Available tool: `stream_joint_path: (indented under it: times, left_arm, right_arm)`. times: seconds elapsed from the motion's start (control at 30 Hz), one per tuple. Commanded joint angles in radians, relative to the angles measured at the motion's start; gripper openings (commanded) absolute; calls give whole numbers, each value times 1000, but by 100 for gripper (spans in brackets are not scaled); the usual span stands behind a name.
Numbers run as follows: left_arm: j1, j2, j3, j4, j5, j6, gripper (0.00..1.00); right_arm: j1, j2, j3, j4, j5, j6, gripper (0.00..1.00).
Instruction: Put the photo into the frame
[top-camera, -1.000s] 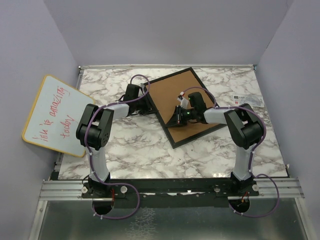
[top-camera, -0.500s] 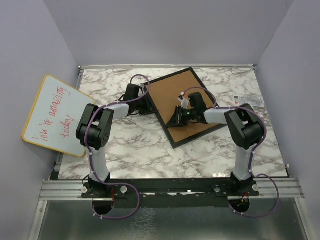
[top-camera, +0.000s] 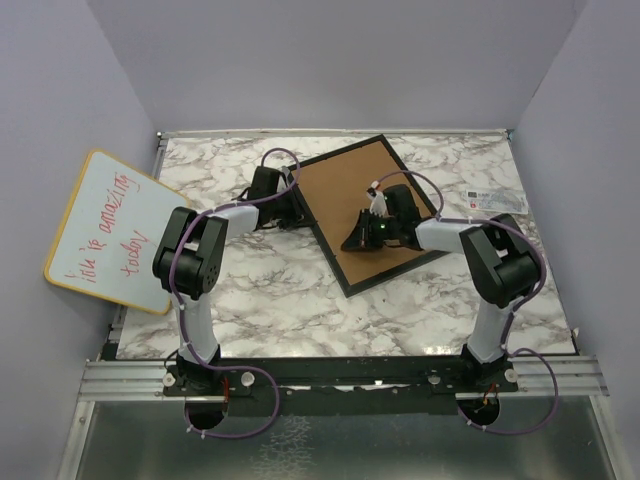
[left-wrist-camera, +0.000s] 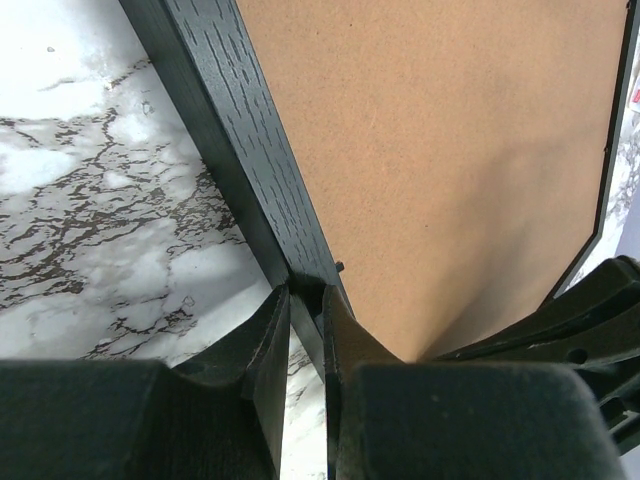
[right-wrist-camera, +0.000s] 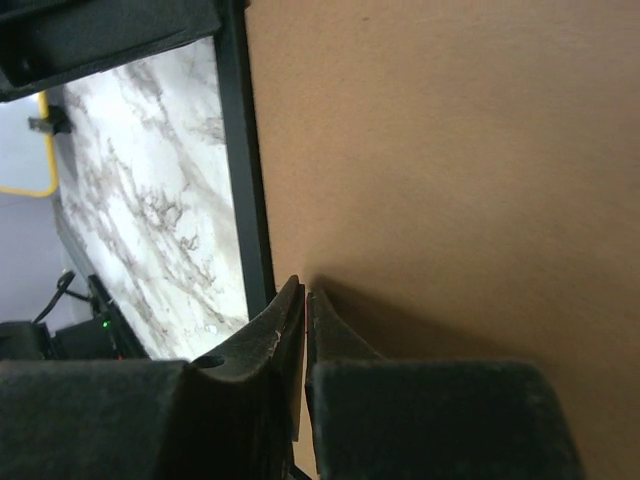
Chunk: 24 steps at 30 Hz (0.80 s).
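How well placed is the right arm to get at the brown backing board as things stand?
Probably yes: the right gripper, shut, sits at the backing board with nothing between. The left gripper seems clamped on the frame, off the board.

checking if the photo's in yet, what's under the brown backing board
Only the black frame shows around the backing board, on the marble table. Anything beneath the board, photo included, is covered.

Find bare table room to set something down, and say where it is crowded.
Bare: the wide near strip of table before the frame, and the far left corner. Crowded: the centre, where left claw and right claw meet the frame. A card lies far right.
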Motion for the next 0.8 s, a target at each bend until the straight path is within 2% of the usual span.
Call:
stream_joint_path:
  times: [0.0, 0.1, 0.23, 0.3, 0.37, 0.5, 0.57, 0.77]
  left_arm:
    - [6, 92, -18, -145, -194, 66, 19]
    - [6, 79, 4, -150, -177, 64, 27]
    - [6, 51, 34, -148, -128, 74, 48]
    - [6, 44, 52, -146, -81, 91, 55]
    - [6, 42, 67, -142, -30, 108, 61]
    - [4, 24, 70, -134, 21, 122, 70]
    - [4, 14, 63, -134, 20, 124, 72]
    - [4, 6, 40, -145, -7, 114, 76]
  right_arm:
    - [-36, -36, 38, -222, 245, -73, 10]
    - [-69, -93, 138, -284, 296, -65, 13]
    - [-174, -118, 231, -353, 406, -78, 35]
    - [-227, -115, 255, -382, 479, -94, 49]
    - [-275, -106, 272, -418, 571, -108, 61]
    - [-368, -85, 285, -452, 674, -111, 76]
    - [-407, -57, 298, -462, 656, -113, 80]
    - [-431, 38, 365, -516, 568, -138, 82]
